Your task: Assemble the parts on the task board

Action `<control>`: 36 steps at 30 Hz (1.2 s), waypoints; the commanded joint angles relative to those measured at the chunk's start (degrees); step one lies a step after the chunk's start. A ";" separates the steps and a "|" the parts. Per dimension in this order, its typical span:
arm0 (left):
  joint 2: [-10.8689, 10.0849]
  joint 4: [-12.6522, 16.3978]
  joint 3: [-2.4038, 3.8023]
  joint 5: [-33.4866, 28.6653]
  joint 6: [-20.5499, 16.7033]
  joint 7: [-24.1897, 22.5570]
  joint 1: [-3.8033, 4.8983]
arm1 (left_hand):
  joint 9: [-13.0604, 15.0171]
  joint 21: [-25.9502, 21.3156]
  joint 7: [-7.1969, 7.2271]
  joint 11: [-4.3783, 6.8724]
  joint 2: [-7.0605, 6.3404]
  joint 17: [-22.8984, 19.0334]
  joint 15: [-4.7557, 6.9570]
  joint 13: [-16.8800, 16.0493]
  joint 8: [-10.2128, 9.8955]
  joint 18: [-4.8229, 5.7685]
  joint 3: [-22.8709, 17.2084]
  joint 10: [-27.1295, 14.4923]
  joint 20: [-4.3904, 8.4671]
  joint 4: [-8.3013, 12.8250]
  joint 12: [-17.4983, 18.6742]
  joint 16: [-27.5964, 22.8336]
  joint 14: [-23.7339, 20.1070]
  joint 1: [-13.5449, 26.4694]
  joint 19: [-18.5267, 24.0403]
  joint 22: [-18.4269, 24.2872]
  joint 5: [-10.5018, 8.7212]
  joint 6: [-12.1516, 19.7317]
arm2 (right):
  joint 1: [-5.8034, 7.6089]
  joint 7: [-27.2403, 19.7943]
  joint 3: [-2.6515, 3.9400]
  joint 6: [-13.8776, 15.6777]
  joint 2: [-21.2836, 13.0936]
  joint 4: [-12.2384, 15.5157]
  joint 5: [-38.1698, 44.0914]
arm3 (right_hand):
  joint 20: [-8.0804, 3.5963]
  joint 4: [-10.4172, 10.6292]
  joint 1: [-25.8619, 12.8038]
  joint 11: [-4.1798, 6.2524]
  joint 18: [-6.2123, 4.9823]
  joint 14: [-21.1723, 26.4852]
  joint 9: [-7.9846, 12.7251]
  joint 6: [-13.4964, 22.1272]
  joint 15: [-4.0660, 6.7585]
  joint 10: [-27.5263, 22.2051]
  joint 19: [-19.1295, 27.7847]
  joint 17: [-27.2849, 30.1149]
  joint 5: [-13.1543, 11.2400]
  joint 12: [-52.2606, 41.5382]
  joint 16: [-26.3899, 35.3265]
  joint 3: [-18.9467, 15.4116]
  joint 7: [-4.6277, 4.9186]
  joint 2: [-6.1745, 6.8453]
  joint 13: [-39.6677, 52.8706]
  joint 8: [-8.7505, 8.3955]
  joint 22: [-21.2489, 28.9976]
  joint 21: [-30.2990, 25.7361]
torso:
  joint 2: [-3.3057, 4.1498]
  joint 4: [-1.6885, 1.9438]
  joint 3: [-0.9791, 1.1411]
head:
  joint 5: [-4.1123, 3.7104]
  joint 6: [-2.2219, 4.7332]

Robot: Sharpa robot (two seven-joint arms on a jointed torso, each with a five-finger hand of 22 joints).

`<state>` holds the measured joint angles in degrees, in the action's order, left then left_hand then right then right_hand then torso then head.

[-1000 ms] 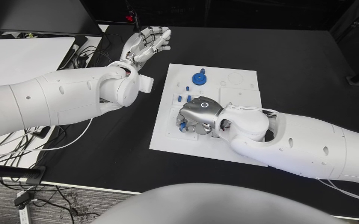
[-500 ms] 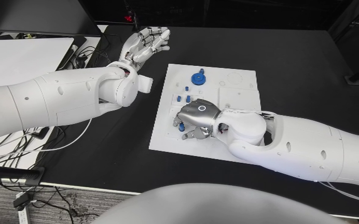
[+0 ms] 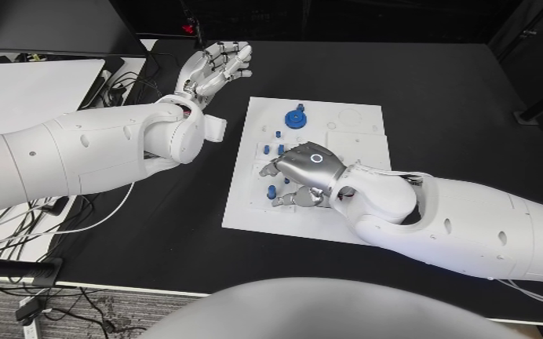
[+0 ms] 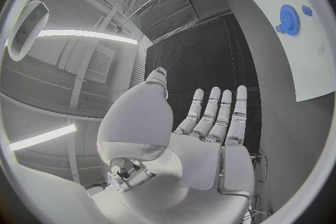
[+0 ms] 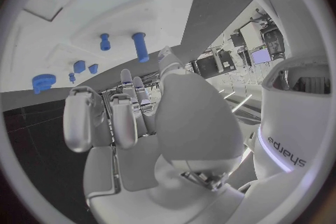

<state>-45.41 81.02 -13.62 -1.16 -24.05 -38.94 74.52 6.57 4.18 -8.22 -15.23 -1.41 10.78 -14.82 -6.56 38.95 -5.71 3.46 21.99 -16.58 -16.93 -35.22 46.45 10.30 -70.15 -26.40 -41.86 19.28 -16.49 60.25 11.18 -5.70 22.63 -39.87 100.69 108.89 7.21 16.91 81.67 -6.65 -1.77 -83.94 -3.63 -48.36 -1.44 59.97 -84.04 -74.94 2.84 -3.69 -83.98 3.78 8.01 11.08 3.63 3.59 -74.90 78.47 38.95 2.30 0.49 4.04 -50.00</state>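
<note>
Several small blue parts point(image 3: 271, 150) scattered on the white task board point(image 3: 360, 123) mid-table, blue gear point(image 3: 297, 118) near its far edge, 1 peg point(image 3: 271, 192) just beside the right hand point(image 3: 304, 168). Right hand low over the board's near half, fingers curled, seemingly empty, though contact hard to judge. Left hand point(image 3: 213, 66) open, empty, off the board's far-left corner. Best approached slowly: fingertips aligned over 1 peg, pinched upright, neighbours undisturbed.

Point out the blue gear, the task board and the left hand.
blue gear point(image 3: 297, 118), head view, its toothed face.
task board point(image 3: 364, 129), head view, bare white surface.
left hand point(image 3: 212, 67), head view, its palm.
</note>
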 commanded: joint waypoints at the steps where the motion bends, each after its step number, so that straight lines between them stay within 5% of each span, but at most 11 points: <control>1: 0.10 0.03 0.06 0.00 0.69 -6.20 0.05 | -0.05 0.36 -8.78 0.15 0.54 -0.05 0.03 0.05 0.33 0.55 -0.28 -0.43 0.00 0.13 -0.30 0.30 -0.56 -0.11 -0.06 0.10 0.39 0.34 | 0.33 -7.18 0.08 14.36 -3.63 2.55 -18.64 | 0.63 -0.01 -1.96 0.09 -1.12 -3.54 -0.22 0.68 -0.44 -0.31 -0.48 -2.67 1.18 -0.96 0.10 -1.56 0.88 0.77 0.17 0.30 -10.57 -0.14 | -0.14 0.10 -0.12 | -1.02 0.00; 4: 0.25 0.02 0.06 0.00 0.63 -6.21 0.04 | -0.08 0.36 -8.78 0.15 0.57 -0.10 0.02 0.07 0.36 0.56 -0.26 -0.46 0.00 0.13 -0.37 0.35 -0.58 -0.12 -0.04 0.10 0.47 0.38 | 1.10 -15.71 0.10 17.91 -7.99 4.49 -36.17 | 0.77 -0.26 -1.91 -0.15 -1.24 -3.67 -0.67 -1.15 -0.61 0.13 -0.14 -3.17 8.57 -2.00 -0.20 -2.06 2.56 -0.35 0.23 1.42 -10.35 -0.79 | -0.20 0.12 -0.24 | -2.12 0.00; 8: 0.54 0.00 0.06 0.00 0.65 -6.19 0.01 | -0.08 0.36 -8.78 0.15 0.57 -0.10 0.02 0.07 0.36 0.56 -0.26 -0.46 0.00 0.13 -0.37 0.35 -0.58 -0.12 -0.04 0.10 0.47 0.38 | 1.98 -26.37 0.08 16.12 -12.66 5.26 -52.87 | 1.24 -0.84 -1.14 -0.75 -1.67 -2.93 -1.03 -2.64 -1.19 1.66 1.04 -1.08 14.55 -3.83 0.83 -1.84 3.38 -3.75 0.57 2.84 -9.66 -2.81 | -0.35 -0.01 -0.46 | -3.55 0.00; 13: 0.81 0.01 0.06 -0.01 0.53 -6.24 0.00 | -0.09 0.36 -8.79 0.15 0.58 -0.14 0.02 0.09 0.39 0.56 -0.24 -0.48 0.00 0.13 -0.41 0.38 -0.60 -0.13 -0.04 0.10 0.51 0.40 | 2.34 -28.52 0.00 13.33 -17.10 6.36 -60.59 | 1.31 -0.60 -2.14 -0.22 -3.27 1.29 -0.94 -1.33 -0.92 2.87 5.93 7.94 14.42 -6.46 6.08 -3.71 2.83 -5.36 1.19 4.00 -7.04 -10.41 | -0.43 -0.14 -0.74 | -5.05 0.00; 16: 0.88 0.18 0.06 -0.01 0.42 -6.24 0.00 | -0.09 0.36 -8.79 0.15 0.58 -0.14 0.02 0.09 0.39 0.56 -0.24 -0.48 0.00 0.13 -0.41 0.38 -0.60 -0.13 -0.04 0.10 0.51 0.40 | 2.41 -27.34 -0.07 11.91 -20.01 7.35 -61.94 | 1.10 -0.39 -6.31 0.35 -4.52 5.65 -0.36 2.84 -0.68 6.07 10.38 15.30 9.27 -10.34 10.84 -5.97 2.61 -6.99 3.11 3.40 -4.86 -16.82 | -0.38 -0.28 -0.78 | -6.73 0.00; 19: 0.99 0.28 0.06 -0.01 0.36 -6.23 0.00 | -0.09 0.36 -8.79 0.15 0.58 -0.14 0.02 0.09 0.39 0.56 -0.24 -0.48 0.00 0.13 -0.41 0.38 -0.60 -0.13 -0.04 0.10 0.51 0.40 | 2.43 -24.54 -0.11 11.09 -22.51 8.42 -60.03 | 0.69 -0.31 -9.15 1.42 -6.05 8.48 -0.49 5.61 0.03 8.37 16.44 17.78 8.16 -17.04 12.53 -8.20 2.12 -7.43 7.42 4.14 -1.99 -25.46 | -0.32 -0.23 -0.64 | -7.72 0.00; 21: 1.04 0.37 0.06 -0.01 0.32 -6.22 0.00 | -0.09 0.36 -8.79 0.15 0.58 -0.14 0.02 0.09 0.39 0.56 -0.24 -0.48 0.00 0.13 -0.41 0.38 -0.60 -0.13 -0.04 0.10 0.51 0.40 | 2.42 -21.81 -0.14 10.29 -24.02 9.21 -57.96 | -0.67 -0.80 -10.93 1.90 -6.90 9.24 -1.11 7.40 0.38 5.87 18.99 15.75 8.55 -29.39 10.63 -9.56 1.44 -7.97 16.76 6.32 -1.33 -28.39 | -0.37 -0.19 -0.61 | -8.17 0.00; 23: 1.09 0.42 0.06 -0.01 0.33 -6.20 -0.01 | -0.09 0.36 -8.79 0.15 0.58 -0.14 0.02 0.09 0.39 0.56 -0.24 -0.48 0.00 0.13 -0.41 0.38 -0.60 -0.13 -0.04 0.10 0.51 0.40 | 2.41 -18.02 -0.17 9.33 -25.55 10.14 -55.53 | -0.29 -0.19 -13.38 2.72 -6.66 7.85 -1.64 10.31 -0.22 6.38 19.82 10.30 8.92 -56.59 6.56 -10.51 2.00 -7.05 43.96 8.81 -1.68 -29.15 | -0.43 -0.16 -0.62 | -8.19 0.00; 24: 1.11 0.43 0.06 -0.01 0.33 -6.19 -0.02 | -0.09 0.36 -8.79 0.15 0.58 -0.14 0.02 0.09 0.39 0.56 -0.24 -0.48 0.00 0.13 -0.41 0.38 -0.60 -0.13 -0.04 0.10 0.51 0.40 | 2.41 -15.99 -0.19 8.84 -26.26 10.60 -54.39 | -0.42 -0.07 -15.94 2.08 -6.75 6.03 -2.07 10.72 -0.22 10.06 19.93 6.03 8.43 -67.24 3.80 -10.83 0.91 -7.54 56.31 10.42 -2.15 -28.87 | -0.49 -0.10 -0.60 | -8.28 0.00; 28: 1.06 0.50 0.06 -0.01 0.23 -6.18 -0.06 | -0.09 0.36 -8.79 0.15 0.58 -0.14 0.02 0.09 0.39 0.56 -0.24 -0.48 0.00 0.13 -0.41 0.38 -0.60 -0.13 -0.04 0.10 0.51 0.40 | 2.39 -7.31 -0.24 7.55 -28.45 12.16 -49.82 | 0.40 -0.28 -16.96 1.60 -4.68 -5.13 -4.11 13.37 -0.81 25.85 14.35 -13.70 9.15 -85.25 -5.61 -10.60 2.13 -7.10 82.75 18.30 -6.43 -18.06 | -0.48 -0.16 -0.74 | -8.98 0.00; 36: 1.06 0.59 0.06 -0.01 0.11 -6.18 -0.10 | -0.11 0.37 -8.79 0.15 0.58 -0.18 0.02 0.11 0.43 0.56 -0.21 -0.49 0.00 0.13 -0.47 0.43 -0.60 -0.14 -0.04 0.11 0.55 0.41 | 2.18 6.90 -0.41 7.24 -30.48 14.45 -41.02 | 2.43 -0.09 -16.20 -0.57 -0.66 -6.06 -7.80 11.65 -2.60 30.03 1.06 -15.06 11.17 -86.31 -6.02 -10.24 2.95 -6.82 86.37 31.45 -11.81 2.80 | -0.35 -0.12 -0.79 | -10.60 0.00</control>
<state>-44.41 81.48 -13.62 -1.17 -24.03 -38.95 74.33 6.50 4.18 -8.22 -15.02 -1.41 10.65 -14.62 -6.49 39.18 -5.72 3.46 21.78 -16.58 -16.93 -35.44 46.69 10.11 -70.16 -26.40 -41.82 19.59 -16.49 62.44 8.75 -6.10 31.23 -70.25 114.60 61.53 9.53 16.79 65.08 -6.97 -3.43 -84.04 -11.21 -36.42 -3.80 84.04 -82.05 -74.95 13.71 -89.86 -89.86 -6.68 10.22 3.98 74.95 34.19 -74.93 80.01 38.50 2.17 -0.23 -6.20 -50.00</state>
